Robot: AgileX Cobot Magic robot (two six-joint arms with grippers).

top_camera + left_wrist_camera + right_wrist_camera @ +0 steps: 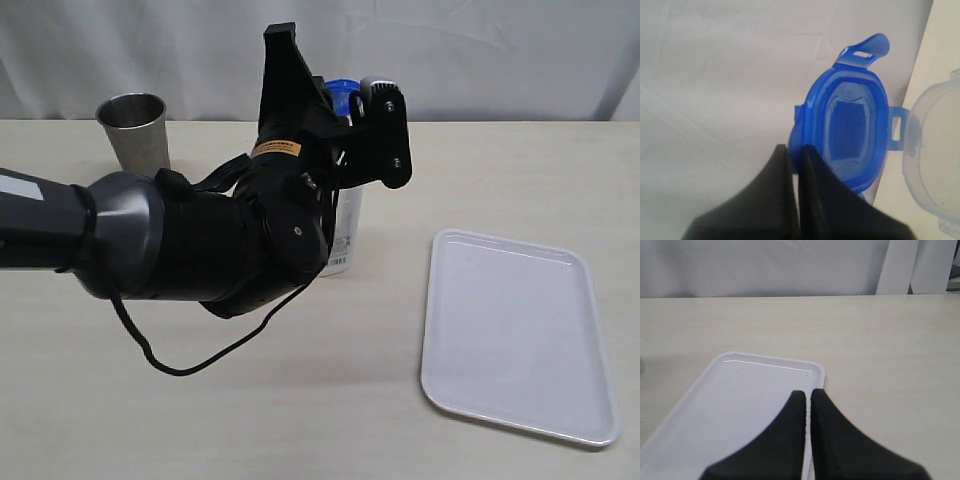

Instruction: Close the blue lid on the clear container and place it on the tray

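The blue lid [850, 130] is held by its edge in my left gripper [795, 149], whose jaws are shut on it. The lid's hollow side faces the left wrist camera and its flaps stick out. Right beside it is the open rim of the clear container [935, 165]. In the exterior view the lid [342, 93] sits at the top of the upright container [345, 235], mostly hidden behind the left gripper [365, 115] and arm. The white tray [520, 330] lies to the right. My right gripper [807, 392] is shut and empty over the tray's rim [817, 374].
A grey steel cup [135, 130] stands at the back left of the table. The left arm's cable [190, 365] hangs low over the table in front of the container. A pale curtain closes off the back.
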